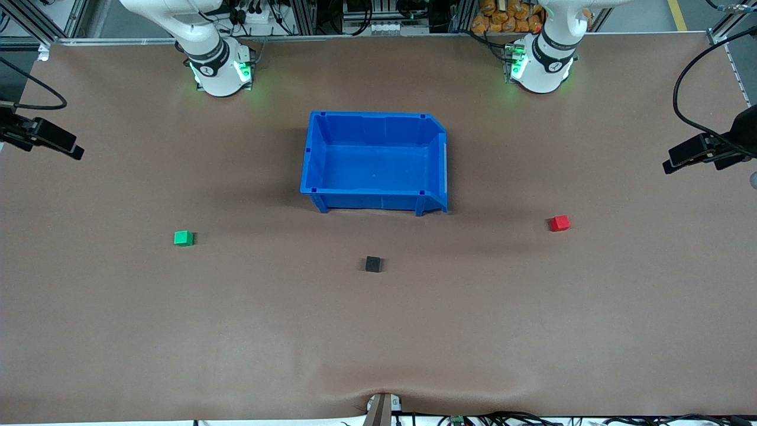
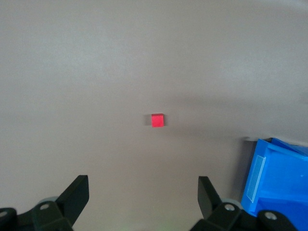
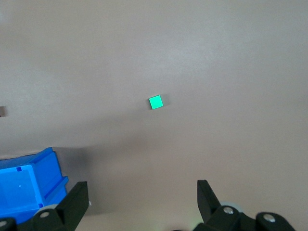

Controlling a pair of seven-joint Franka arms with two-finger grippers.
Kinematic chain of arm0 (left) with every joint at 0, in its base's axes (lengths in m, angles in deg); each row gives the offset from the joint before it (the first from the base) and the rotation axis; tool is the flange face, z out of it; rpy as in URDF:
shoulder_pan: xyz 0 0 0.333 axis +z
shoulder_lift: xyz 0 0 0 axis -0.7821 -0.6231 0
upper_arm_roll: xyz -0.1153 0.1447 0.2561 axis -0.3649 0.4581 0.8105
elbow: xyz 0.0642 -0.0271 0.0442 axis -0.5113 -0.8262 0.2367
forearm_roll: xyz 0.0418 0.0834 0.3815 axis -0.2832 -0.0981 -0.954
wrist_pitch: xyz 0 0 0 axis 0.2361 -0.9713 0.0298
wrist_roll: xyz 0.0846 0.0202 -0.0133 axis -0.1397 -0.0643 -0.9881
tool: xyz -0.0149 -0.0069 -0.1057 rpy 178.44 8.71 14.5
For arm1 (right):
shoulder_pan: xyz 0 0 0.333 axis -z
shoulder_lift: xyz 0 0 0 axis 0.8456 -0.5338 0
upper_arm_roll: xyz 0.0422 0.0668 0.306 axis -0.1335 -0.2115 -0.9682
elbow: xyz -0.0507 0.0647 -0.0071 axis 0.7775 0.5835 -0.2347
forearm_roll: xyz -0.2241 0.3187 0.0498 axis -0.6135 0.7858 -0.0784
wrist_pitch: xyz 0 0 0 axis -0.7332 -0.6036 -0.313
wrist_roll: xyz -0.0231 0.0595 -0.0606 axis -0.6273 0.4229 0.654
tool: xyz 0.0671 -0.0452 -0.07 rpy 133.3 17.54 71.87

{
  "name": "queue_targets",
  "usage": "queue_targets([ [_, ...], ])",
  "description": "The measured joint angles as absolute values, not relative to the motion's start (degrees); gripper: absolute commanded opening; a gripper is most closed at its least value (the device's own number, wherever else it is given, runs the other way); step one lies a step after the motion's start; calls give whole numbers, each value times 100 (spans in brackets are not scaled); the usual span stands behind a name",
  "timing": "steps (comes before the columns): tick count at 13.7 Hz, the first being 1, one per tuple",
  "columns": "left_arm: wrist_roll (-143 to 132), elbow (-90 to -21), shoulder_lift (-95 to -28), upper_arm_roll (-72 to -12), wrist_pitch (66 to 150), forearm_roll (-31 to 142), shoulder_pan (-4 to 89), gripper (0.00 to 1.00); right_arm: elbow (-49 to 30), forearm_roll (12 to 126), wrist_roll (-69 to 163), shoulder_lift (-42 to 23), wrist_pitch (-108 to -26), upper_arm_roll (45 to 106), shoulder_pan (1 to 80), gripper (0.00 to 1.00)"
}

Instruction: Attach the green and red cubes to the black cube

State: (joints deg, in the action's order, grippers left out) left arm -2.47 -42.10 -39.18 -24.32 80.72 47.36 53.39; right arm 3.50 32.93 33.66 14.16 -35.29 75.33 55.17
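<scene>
Front view shows a brown table [image 1: 378, 331] with a blue bin [image 1: 375, 161] sitting in the middle, nearer the robot bases than any of the cubes. The black cube [image 1: 373, 264] lies alone on the table, nearer the front camera than the bin and roughly in line with its middle. The green cube [image 1: 183, 238] rests toward the right arm's end of the table, well apart from the black cube, and the red cube [image 1: 559, 223] rests toward the left arm's end, also well apart from it; both are a little farther from the front camera than the black one. None of the three cubes touches another. In the left wrist view, the left gripper [image 2: 143, 192] hangs high over the bare table with its two black fingers [image 2: 77, 195] spread wide and nothing between them; the red cube lies on the table below, and a corner of the bin shows at the edge. In the right wrist view, the right gripper [image 3: 143, 195] likewise hangs high over the table with its fingers [image 3: 76, 199] wide apart and empty, the green cube lying on the table below and a corner of the bin at the edge.
</scene>
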Motion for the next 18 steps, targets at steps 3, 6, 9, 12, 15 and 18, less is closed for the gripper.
queue_targets([
  [3, -246, -4214, -3920, -2432, 8071, 4736, 5339, 100, 350, 3293, 3366, 1416, -3528, 7533, 5516, 100],
  [6, -246, -4214, -3922, -2433, 8071, 4736, 5339, 100, 349, 3293, 3366, 1413, -3525, 7532, 5515, 100],
  [9, -247, -4214, -3948, -2432, 8071, 4736, 5341, 100, 349, 3293, 3366, 1411, -3525, 7527, 5514, 100],
  [12, -247, -4214, -4002, -2430, 8071, 4736, 5371, 100, 349, 3294, 3366, 1411, -3526, 7525, 5513, 100],
  [15, -247, -4215, -4187, -2425, 8071, 4736, 5520, 100, 349, 3294, 3366, 1411, -3527, 7523, 5513, 100],
  [18, -247, -4215, -4425, -2425, 8071, 4736, 5576, 100, 349, 3294, 3366, 1411, -3527, 7518, 5507, 100],
])
